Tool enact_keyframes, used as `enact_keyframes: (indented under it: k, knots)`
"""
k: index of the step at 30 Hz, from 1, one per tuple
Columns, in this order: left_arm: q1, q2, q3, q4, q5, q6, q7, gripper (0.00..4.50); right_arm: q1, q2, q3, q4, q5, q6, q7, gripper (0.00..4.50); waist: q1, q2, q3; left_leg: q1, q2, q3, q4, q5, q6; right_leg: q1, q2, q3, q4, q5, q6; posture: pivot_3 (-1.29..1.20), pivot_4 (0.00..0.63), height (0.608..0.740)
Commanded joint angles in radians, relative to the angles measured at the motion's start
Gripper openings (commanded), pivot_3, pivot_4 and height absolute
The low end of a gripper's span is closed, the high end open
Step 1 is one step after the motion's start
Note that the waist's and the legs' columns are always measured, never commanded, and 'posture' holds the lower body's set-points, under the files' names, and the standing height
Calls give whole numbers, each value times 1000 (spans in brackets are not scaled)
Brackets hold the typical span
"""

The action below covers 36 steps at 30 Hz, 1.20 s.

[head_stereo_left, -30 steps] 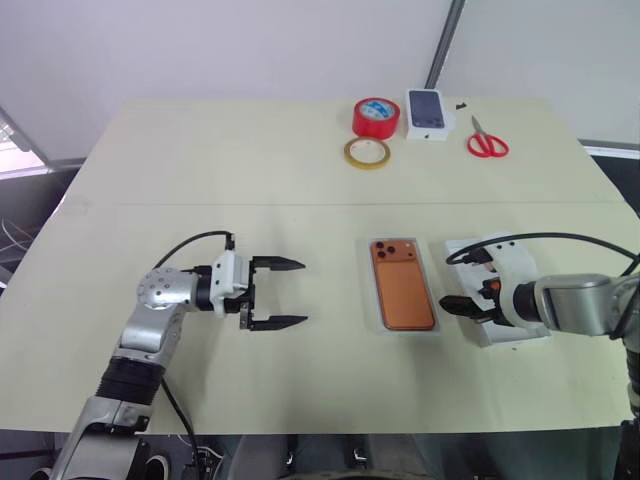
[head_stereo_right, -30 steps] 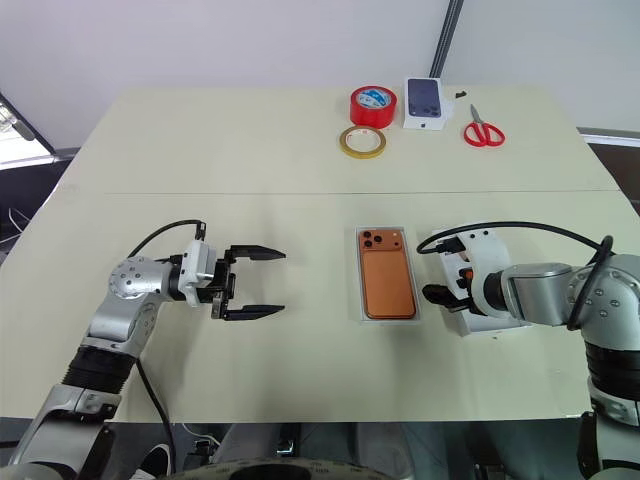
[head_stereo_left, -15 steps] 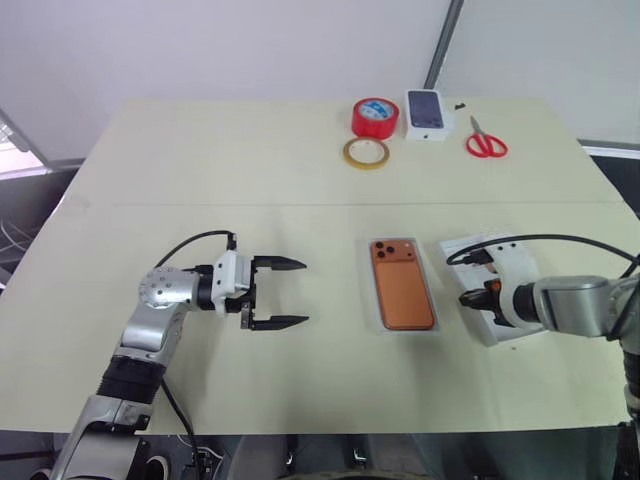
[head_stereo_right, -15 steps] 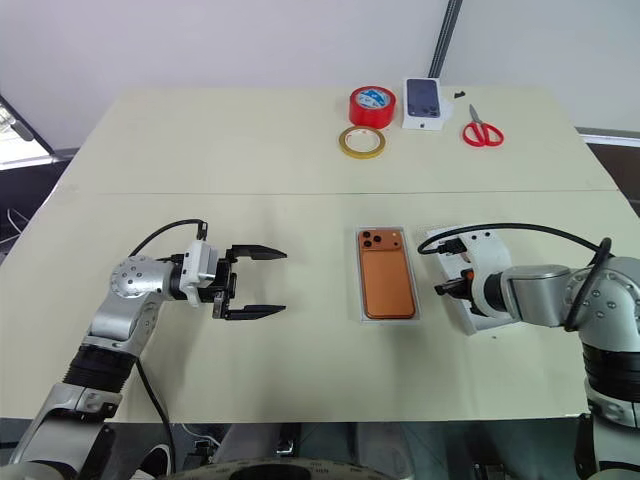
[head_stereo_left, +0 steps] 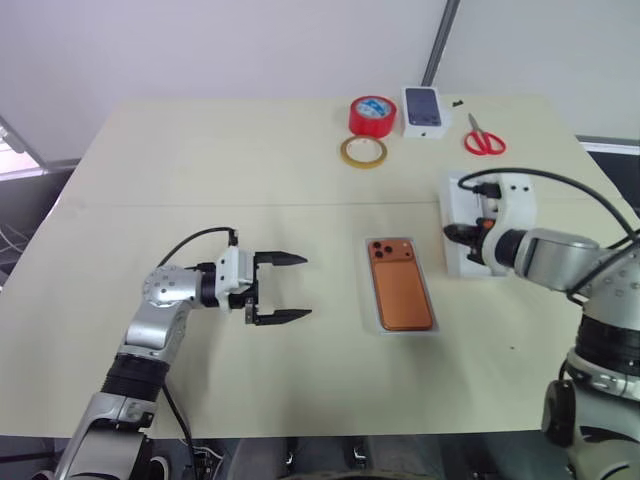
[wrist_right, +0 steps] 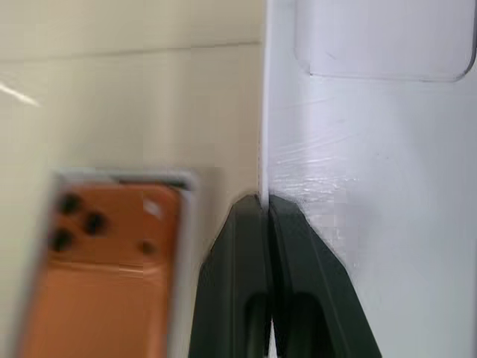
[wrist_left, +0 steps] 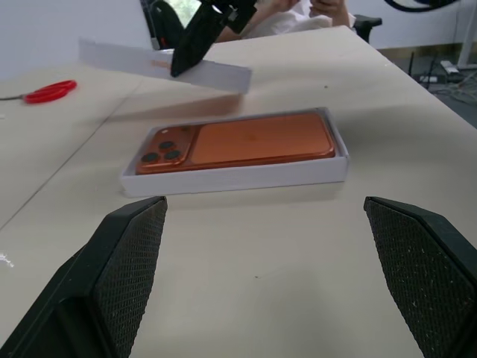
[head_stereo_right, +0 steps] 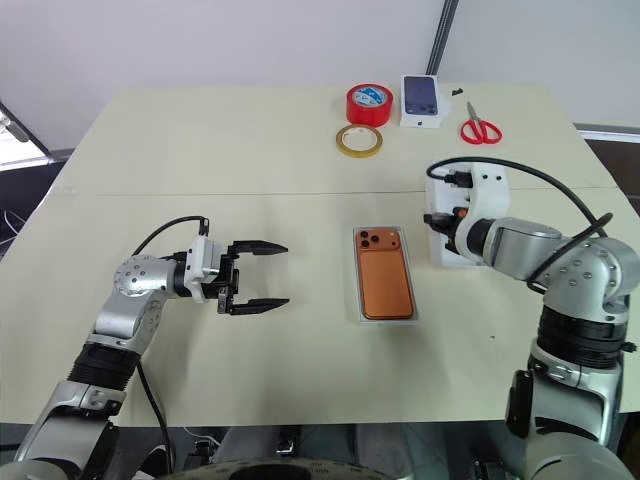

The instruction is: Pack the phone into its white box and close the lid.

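The right pincer, pinched shut on one wall of the lid, holds it right of centre, just right of the white box cradling the phone, both long axes running up-frame, left pincer wide open, empty.

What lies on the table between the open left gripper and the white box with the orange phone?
Nothing: in the left eye view, bare tabletop separates the left gripper from the white box holding the phone.
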State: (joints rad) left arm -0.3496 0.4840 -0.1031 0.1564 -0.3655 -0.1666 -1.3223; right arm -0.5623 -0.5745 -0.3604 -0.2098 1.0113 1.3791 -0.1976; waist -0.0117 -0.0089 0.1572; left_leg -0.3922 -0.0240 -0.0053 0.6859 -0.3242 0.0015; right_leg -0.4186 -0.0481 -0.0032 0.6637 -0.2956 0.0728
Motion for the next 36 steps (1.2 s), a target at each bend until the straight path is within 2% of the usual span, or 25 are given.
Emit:
enact_keyframes:
  k: [1, 3, 6, 10, 12, 16, 22, 24, 26, 32, 36]
  knots:
    - [-17, -1, 14, -1, -2, -9, 15, 4500, -45, 74, -73, -24, 15, -118, 25, 48, 0, 0, 0, 0, 0, 0, 0, 0, 0, 0, 0, 0, 0, 0, 0, 0, 150, 740]
    - [-23, -2, 13, 4, 0, -7, 21, 4500, -50, 155, -109, -49, 85, -150, 22, 48, -1, 0, 0, 0, 0, 0, -1, 0, 0, 0, 0, 0, 0, 0, 0, 0, 150, 740]
    - [-33, -7, 13, 9, -4, 7, 31, 4500, -17, 266, -132, -118, 276, -160, -12, 48, -4, 0, 0, 0, 0, 0, -1, 0, 0, -1, 0, 0, 1, 0, 0, 0, 150, 740]
    - [-53, -23, 17, 19, -5, 19, 54, 4500, 94, 321, -45, -246, 606, -231, -106, 48, -1, 0, 0, 0, 0, 0, -2, 1, -1, -2, 0, 0, 1, 0, 0, 0, 150, 740]
    - [-67, -41, 26, 21, -15, 48, 89, 4500, 199, 265, 37, -303, 759, -247, -116, 48, 1, 0, 0, 0, 0, 0, -2, 1, -1, -1, 0, 0, 1, 0, 0, 0, 150, 740]
    - [-85, -62, 55, 16, -50, 129, 144, 4500, 372, 142, 141, -334, 923, -311, -124, 48, -2, 0, 0, 0, 0, 0, -1, 0, 0, 0, -1, 0, -1, 0, 0, 0, 150, 740]
    - [-76, -71, 77, -20, -87, 214, 190, 4500, 452, 53, 232, -323, 961, -403, -19, 48, -6, 0, 0, 4, 1, 0, -1, 1, 0, 3, 1, 0, 1, 0, 0, 0, 150, 740]
    - [-67, -75, 75, -38, -92, 233, 199, 3933, 435, 22, 253, -326, 961, -402, 60, 0, -3, 0, 0, 4, 1, 0, -1, 1, 0, 4, 1, 0, 1, 0, 0, 0, 150, 740]
    - [-56, -79, 73, -56, -92, 242, 204, 3157, 425, 2, 277, -330, 961, -411, 101, 0, -3, -1, 0, 3, 1, 0, -1, 1, 0, 4, 1, 0, -1, 0, 0, 0, 150, 740]
    - [-12, -95, 48, -119, -59, 209, 228, 98, 366, -43, 353, -180, 957, -423, 59, 0, -1, -1, 1, 3, 1, 0, -1, 1, 0, 4, 0, 0, -2, 0, 0, 0, 150, 740]
    - [12, -100, 27, -137, -44, 207, 234, 98, 343, -14, 361, -90, 961, -431, 30, 0, 0, -1, 1, 3, 1, 0, -1, 1, 0, 4, 0, 0, -2, 0, 0, 0, 150, 740]
